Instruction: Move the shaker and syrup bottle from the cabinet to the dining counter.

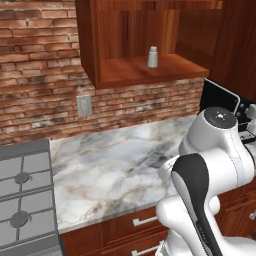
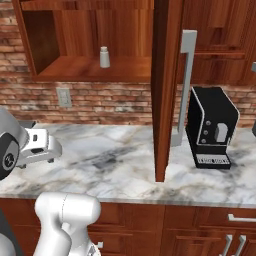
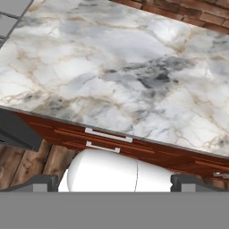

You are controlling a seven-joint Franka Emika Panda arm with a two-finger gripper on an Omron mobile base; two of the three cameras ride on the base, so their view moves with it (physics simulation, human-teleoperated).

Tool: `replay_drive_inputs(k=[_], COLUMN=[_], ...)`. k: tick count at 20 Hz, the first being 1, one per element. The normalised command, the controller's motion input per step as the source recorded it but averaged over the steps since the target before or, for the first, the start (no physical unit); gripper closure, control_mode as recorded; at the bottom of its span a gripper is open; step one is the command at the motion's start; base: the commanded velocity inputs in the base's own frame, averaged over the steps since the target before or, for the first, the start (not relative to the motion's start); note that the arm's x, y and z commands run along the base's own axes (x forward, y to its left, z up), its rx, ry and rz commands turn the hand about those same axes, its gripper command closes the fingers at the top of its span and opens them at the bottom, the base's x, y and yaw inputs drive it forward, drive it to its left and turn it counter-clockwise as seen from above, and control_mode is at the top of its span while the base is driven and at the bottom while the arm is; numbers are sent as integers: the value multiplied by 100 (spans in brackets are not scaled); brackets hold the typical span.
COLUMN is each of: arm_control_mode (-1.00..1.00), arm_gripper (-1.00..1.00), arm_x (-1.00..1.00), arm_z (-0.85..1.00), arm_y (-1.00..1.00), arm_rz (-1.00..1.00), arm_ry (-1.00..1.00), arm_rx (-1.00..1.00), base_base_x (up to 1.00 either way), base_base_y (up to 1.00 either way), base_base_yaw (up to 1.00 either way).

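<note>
A: Where is the shaker (image 1: pixel 152 57)?
B: Upright on the open cabinet (image 1: pixel 145 72) shelf, at 12 o'clock above the marble countertop (image 1: pixel 115 165).
A: And the gripper (image 3: pixel 114 182)?
B: Jaws fully apart, holding nothing.

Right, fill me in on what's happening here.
The cabinet stands open with the shaker upright on its shelf; no syrup bottle shows there. The white arm is folded low over the marble countertop, its hand open, holding nothing. A black coffee machine sits to the right.
</note>
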Motion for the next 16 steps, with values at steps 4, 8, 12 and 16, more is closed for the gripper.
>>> replay_drive_inputs(k=[4,8,12,16], arm_control_mode=[100,100,100,100], arm_gripper=[-100,-100,-100,-100], arm_x=[0,0,0,0], arm_z=[0,0,0,0], arm_y=[0,0,0,0], arm_rz=[0,0,0,0], arm_ry=[0,0,0,0], arm_rx=[0,0,0,0], base_base_x=[4,0,0,0], base_base_y=[-3,0,0,0], base_base_yaw=[0,0,0,0])
